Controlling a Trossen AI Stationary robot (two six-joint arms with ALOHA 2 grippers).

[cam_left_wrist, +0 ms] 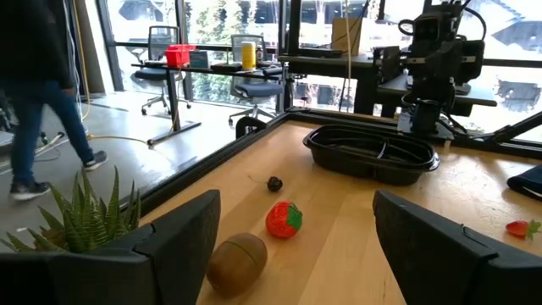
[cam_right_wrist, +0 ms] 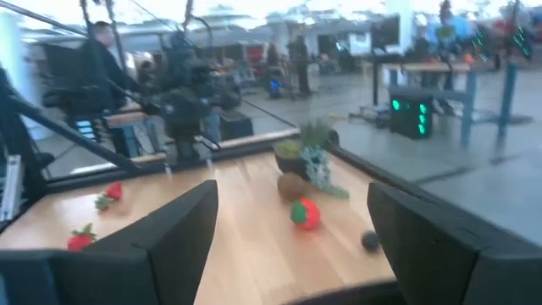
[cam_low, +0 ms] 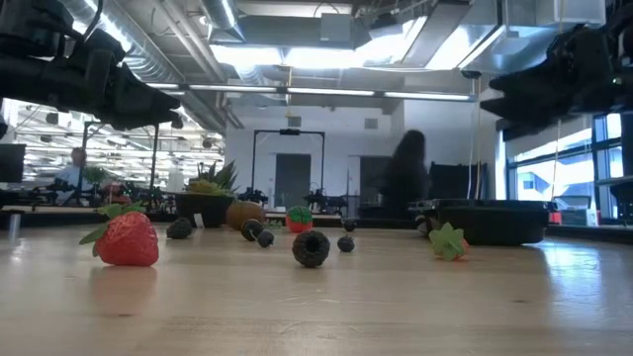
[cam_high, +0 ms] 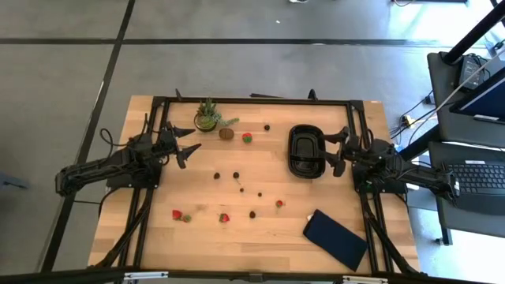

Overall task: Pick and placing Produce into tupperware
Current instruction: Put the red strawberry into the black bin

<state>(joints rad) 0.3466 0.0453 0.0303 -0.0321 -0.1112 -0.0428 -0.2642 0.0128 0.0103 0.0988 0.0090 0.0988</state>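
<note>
With both grippers wide and empty, left gripper (cam_high: 192, 147) beside the plant (cam_high: 208, 117), right gripper (cam_high: 341, 150) by the black tupperware (cam_high: 306, 151), lower yours squarely over the brown fruit (cam_high: 226, 133) before closing gently.

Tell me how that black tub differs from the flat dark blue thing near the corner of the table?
The black tub is a glossy, rounded container with a raised rim and hollow inside; the dark blue rectangle lies flat with sharp corners. The tub sits square to the table edges, just in front of the right arm's open fingers; the blue rectangle lies turned at an angle, nearer the table's corner. Both are far bigger than any fruit, and neither holds any fruit.
</note>
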